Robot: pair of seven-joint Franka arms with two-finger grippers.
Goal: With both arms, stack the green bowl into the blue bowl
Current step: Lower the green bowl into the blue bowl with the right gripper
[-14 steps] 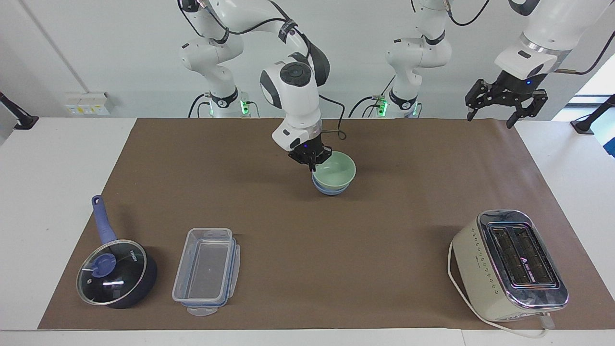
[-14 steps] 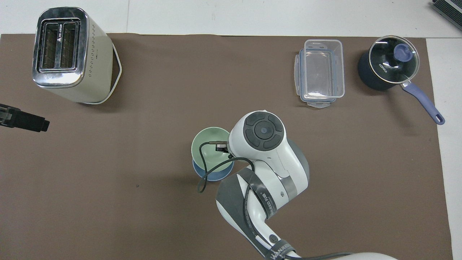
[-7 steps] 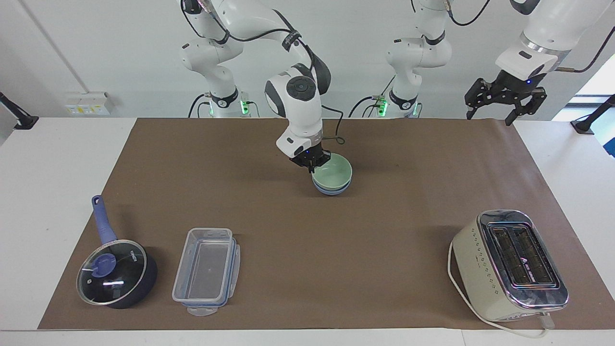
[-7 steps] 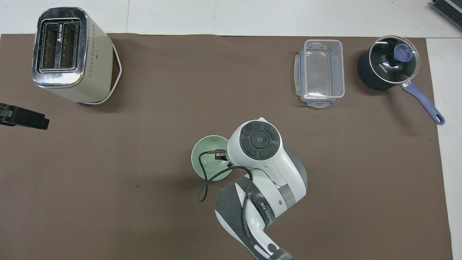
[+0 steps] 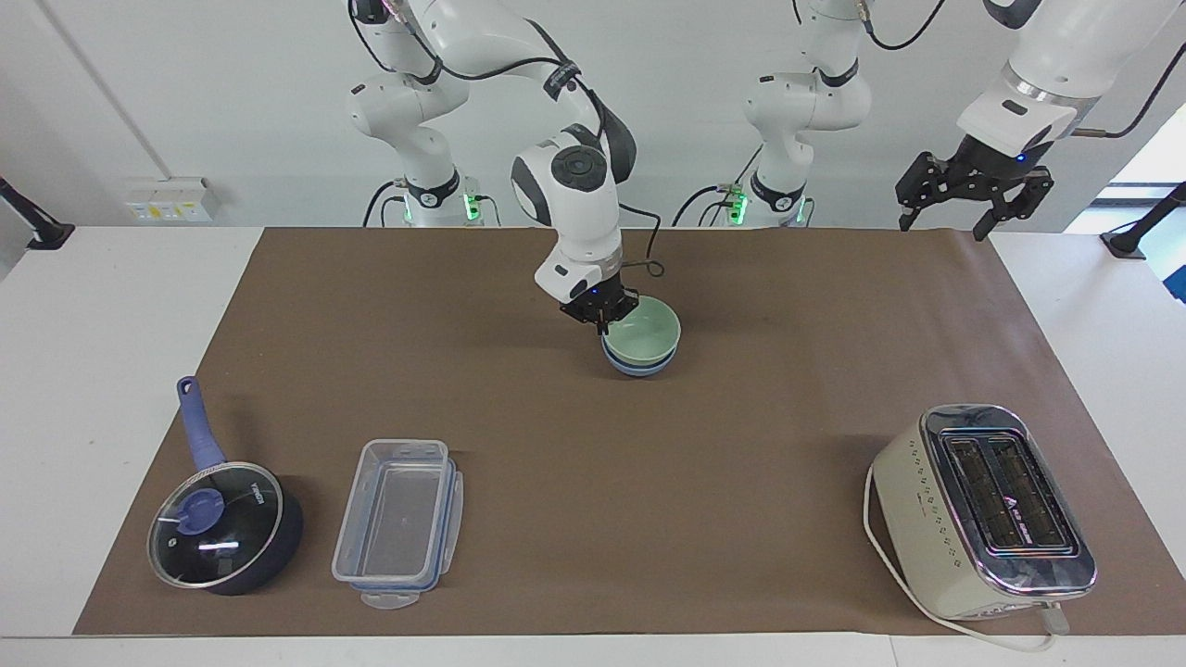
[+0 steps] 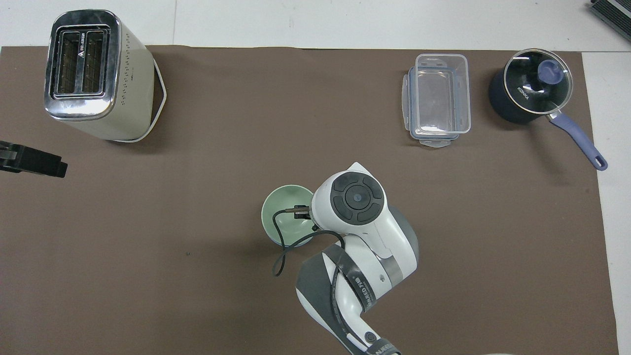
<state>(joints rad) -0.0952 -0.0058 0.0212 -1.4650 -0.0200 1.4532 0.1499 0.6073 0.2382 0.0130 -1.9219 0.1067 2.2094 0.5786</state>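
The green bowl [image 5: 646,332] sits nested in the blue bowl [image 5: 639,367] on the brown mat, at the middle of the table near the robots. Only a low band of the blue bowl shows under it. My right gripper [image 5: 601,320] is down at the green bowl's rim, on the side toward the right arm's end, shut on that rim. In the overhead view the green bowl [image 6: 282,213] covers the blue bowl, and the right wrist hides the gripper. My left gripper [image 5: 943,224] waits open, raised over the left arm's end of the table; part of it shows in the overhead view [image 6: 32,162].
A cream toaster [image 5: 982,509] [image 6: 93,74] stands far from the robots at the left arm's end. A clear plastic container [image 5: 398,523] [image 6: 438,98] and a dark blue lidded saucepan [image 5: 222,523] [image 6: 530,91] sit far from the robots at the right arm's end.
The right gripper lowered the green bowl from a raised tilt until it sat level in the blue bowl. It has stayed on the rim since. The left gripper barely moved.
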